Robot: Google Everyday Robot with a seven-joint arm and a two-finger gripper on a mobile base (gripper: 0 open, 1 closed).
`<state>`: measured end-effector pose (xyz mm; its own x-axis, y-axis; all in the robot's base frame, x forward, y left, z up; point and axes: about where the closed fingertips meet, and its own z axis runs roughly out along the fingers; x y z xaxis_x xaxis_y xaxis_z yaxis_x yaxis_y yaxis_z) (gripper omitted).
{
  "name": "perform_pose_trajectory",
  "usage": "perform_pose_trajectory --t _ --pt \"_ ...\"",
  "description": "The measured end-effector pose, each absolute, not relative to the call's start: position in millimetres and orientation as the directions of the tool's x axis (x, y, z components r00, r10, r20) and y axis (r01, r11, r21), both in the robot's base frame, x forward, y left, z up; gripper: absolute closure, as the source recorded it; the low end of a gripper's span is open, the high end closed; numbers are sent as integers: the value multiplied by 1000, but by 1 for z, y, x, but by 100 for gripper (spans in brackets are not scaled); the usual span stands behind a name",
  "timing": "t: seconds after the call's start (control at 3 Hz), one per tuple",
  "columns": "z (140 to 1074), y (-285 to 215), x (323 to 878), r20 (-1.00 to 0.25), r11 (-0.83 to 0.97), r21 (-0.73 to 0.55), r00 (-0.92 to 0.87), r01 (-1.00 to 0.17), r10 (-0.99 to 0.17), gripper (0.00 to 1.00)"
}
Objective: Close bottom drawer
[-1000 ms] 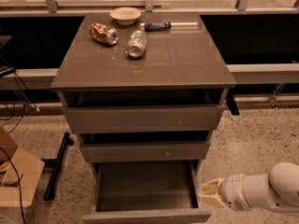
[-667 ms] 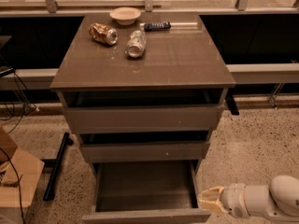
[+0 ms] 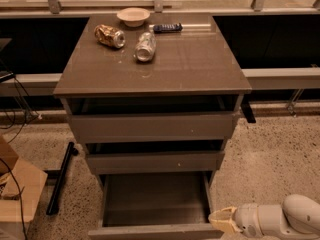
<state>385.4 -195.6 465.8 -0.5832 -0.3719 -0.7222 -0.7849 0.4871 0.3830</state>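
Bottom drawer (image 3: 150, 231): lower centre of frame, pulled well out of the cabinet (image 3: 190, 64); front panel's long axis laid left to right along the bottom edge. Gripper (image 3: 222, 220): lower right, set just beside the panel's right end, drawer to its left; grip state cannot be told

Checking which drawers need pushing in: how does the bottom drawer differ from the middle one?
The bottom drawer is pulled far out, its floor showing; the middle drawer is nearly in, with only a dark gap above. The bottom front looks thinner; the middle front bears a small white speck. Both are grey-brown and handle-less. The claw sits by the bottom drawer's right front corner.
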Motion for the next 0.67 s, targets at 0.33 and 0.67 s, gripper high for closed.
perform_pose_trajectory --t 0.33,0.67 --pt "451 -180 386 -713 487 376 -581 -789 -392 100" --pt "426 -159 386 -695 485 339 -562 -806 -449 100"
